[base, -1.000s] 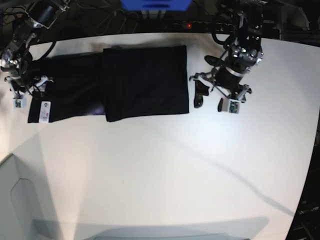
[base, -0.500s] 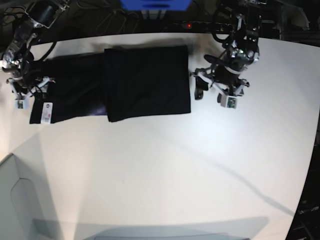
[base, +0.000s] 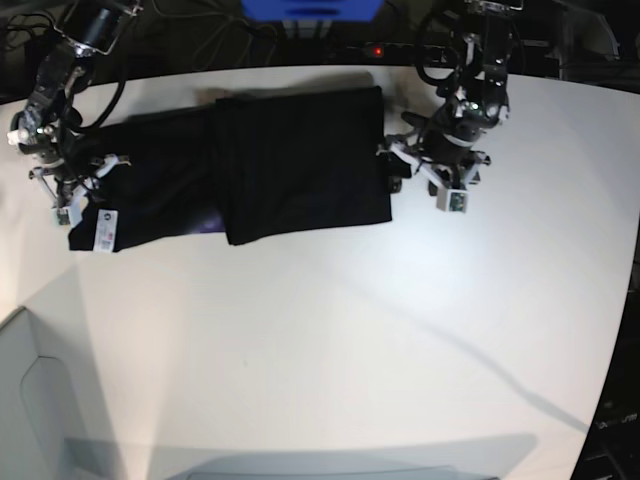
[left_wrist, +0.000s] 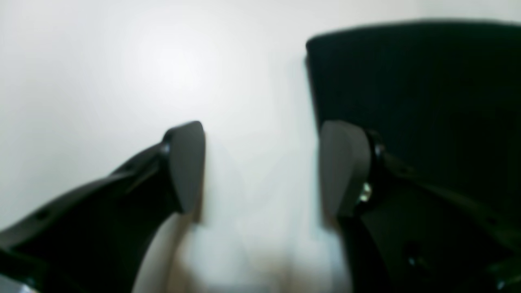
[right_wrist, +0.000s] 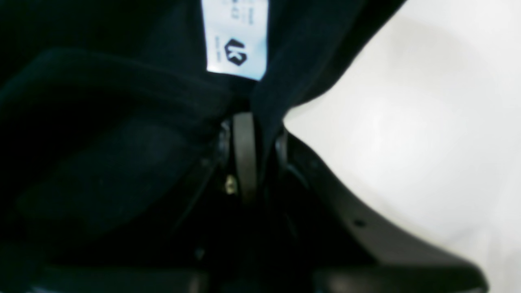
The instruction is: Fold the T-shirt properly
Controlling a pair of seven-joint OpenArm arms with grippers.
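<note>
The black T-shirt lies flat along the table's far side, its right part folded over into a thicker panel. Its white label shows at the left end. In the right wrist view my right gripper is shut on a fold of the T-shirt just below the label; the base view shows the gripper at the shirt's left edge. My left gripper stands open beside the shirt's right edge. The left wrist view shows its fingers wide apart over bare table, with the T-shirt just past the right finger.
The white table stretches toward the front. A blue box and cables lie beyond the far edge. A pale panel stands at the lower left corner.
My right gripper has shut on the shirt's left edge by the label, and that edge has shifted slightly. The left arm has moved closer to the shirt's right edge, still open.
</note>
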